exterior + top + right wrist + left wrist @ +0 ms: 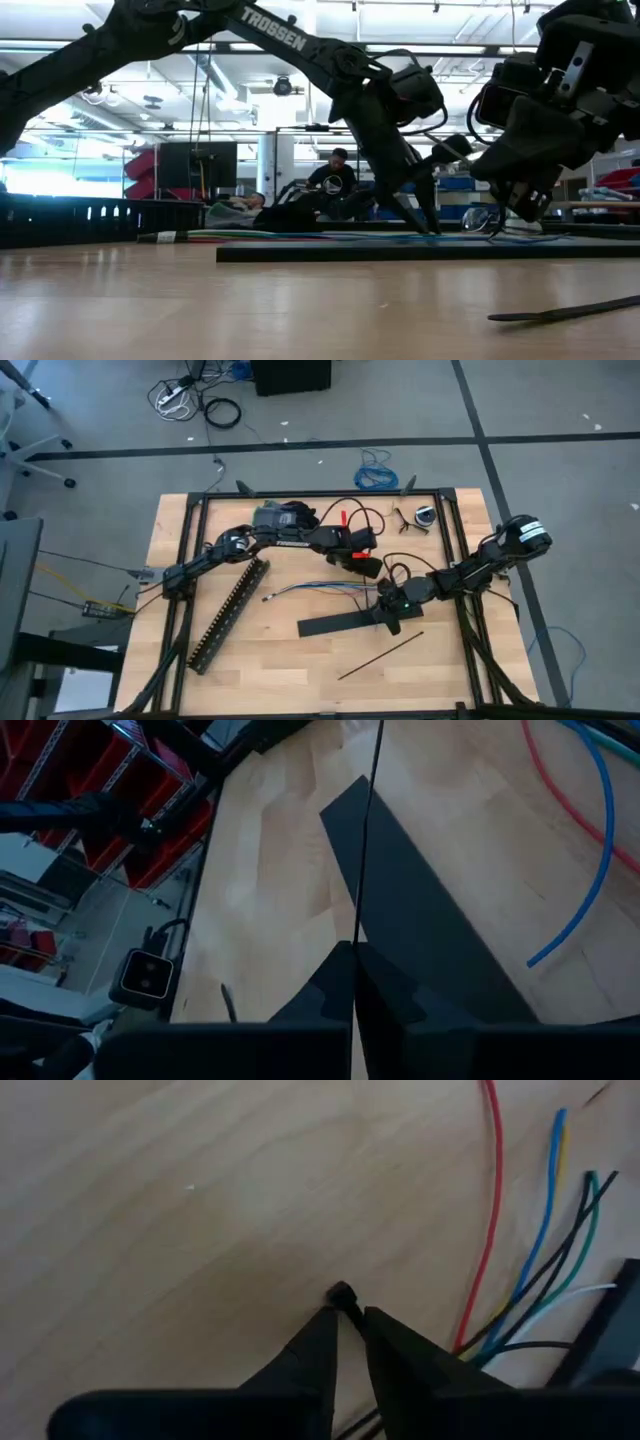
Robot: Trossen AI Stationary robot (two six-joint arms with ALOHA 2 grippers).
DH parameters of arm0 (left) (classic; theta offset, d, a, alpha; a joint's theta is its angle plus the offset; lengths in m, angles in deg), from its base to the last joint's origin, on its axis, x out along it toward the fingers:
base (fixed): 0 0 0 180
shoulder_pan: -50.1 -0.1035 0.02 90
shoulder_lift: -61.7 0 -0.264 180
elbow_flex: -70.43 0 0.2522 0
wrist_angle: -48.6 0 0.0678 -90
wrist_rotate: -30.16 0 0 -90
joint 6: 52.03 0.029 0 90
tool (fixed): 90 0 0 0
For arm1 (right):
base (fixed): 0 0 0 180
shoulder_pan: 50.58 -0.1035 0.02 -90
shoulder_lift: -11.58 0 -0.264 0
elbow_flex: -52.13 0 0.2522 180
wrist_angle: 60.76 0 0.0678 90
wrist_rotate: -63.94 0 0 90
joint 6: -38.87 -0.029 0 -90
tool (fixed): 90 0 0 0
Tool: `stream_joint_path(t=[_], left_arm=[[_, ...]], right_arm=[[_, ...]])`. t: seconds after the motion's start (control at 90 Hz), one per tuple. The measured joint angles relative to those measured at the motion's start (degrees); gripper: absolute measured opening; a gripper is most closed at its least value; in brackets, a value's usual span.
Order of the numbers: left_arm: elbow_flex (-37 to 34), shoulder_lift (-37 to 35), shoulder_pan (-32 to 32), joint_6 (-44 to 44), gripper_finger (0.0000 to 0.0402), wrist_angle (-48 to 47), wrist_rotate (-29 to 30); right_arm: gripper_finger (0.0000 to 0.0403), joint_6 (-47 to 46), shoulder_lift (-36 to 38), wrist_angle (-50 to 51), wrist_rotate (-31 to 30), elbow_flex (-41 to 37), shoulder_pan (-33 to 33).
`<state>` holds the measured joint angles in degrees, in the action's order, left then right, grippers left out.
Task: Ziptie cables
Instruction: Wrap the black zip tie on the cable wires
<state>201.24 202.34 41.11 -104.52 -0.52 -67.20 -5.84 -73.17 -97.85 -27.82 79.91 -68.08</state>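
Two grippers, each pinching one end of a thin black plastic ziptie, with the loose bundle of thin coloured wires lying between them.

Going left to right on the pale wooden worktop (300,660): the long black slotted duct (228,615) lies aslant and idle; the left gripper (345,1312) is pressed together on the small head of a ziptie (342,1293), just beside the cables (318,591); the right gripper (355,952) is shut on the ziptie's strip (373,830), above the wide flat black bar (338,624). A second thin black ziptie (380,655) lies apart, nearer the front edge. The step looks like readying the tie, not yet round the bundle. Next, I judge, the strip must pass under the wires and its tip into the head, which calls for close alignment of both grippers.
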Motion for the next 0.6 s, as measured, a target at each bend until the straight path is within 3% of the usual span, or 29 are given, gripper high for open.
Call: stream_joint_path(t=[0.422, 0.6], left_arm=[[-0.02, 0.08, -0.14, 0.43, 0.0048, 2.21, -0.11], [0.04, 1.21, -0.42, 0.31, 0.0046, 2.91, -2.72]], right_arm=[[0.0, 0.39, 0.0, -0.09, 0.48, 0.0, 0.0], [0.0, 0.92, 0.0, -0.15, 0.48, 0.0, 0.0]])
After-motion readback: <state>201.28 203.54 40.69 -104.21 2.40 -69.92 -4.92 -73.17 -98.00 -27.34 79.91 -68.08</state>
